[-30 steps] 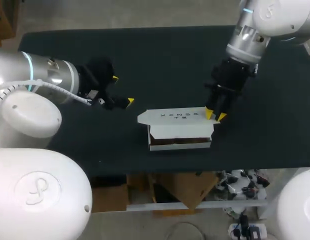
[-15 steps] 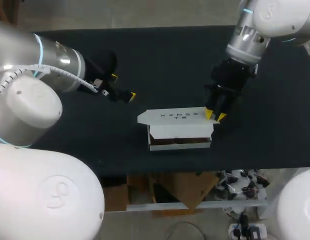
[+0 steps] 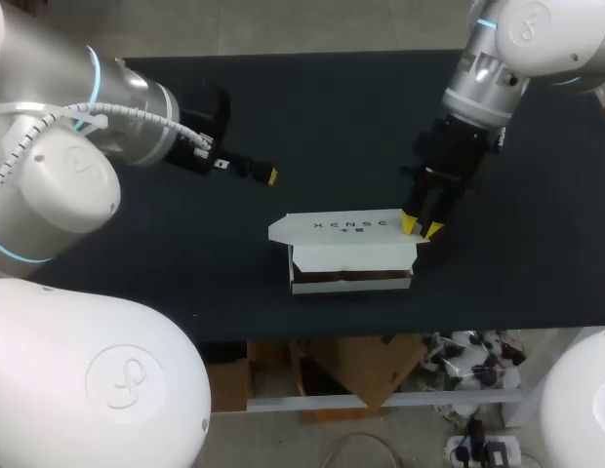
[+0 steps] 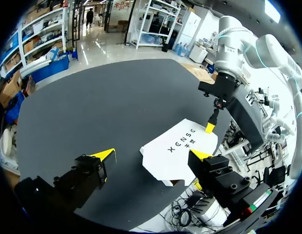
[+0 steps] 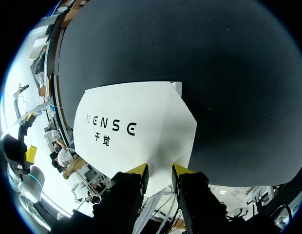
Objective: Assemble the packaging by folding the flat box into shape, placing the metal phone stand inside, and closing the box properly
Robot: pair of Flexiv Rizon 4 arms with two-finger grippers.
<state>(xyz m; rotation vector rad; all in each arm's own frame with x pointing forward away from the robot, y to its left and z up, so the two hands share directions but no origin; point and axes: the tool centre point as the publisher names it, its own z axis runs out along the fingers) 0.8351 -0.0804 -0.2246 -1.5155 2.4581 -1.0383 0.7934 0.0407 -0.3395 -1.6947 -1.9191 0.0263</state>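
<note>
White cardboard box (image 3: pixel 346 252), folded into shape, on a black-topped table (image 3: pixel 312 107).

Head view: the box lies near the table's edge on the robot's side. Its top panel carries two lines of dark printed lettering, and its front side is partly open on a dark interior. The right gripper (image 3: pixel 420 226) stands at the box's right end, its yellow tips nearly together and pinching the raised end flap. The left gripper (image 3: pixel 263 174) hangs over bare table, behind and to the left of the box and well apart from it.

Left wrist view: the left gripper (image 4: pixel 152 156) is spread wide and holds nothing. The box (image 4: pixel 178 153) lies ahead of it, with the right gripper (image 4: pixel 210 127) at the box's far end.

Right wrist view: the right gripper (image 5: pixel 159 170) has both fingers closed on a fold of the box (image 5: pixel 136 131), whose lettered panel faces up.
</note>
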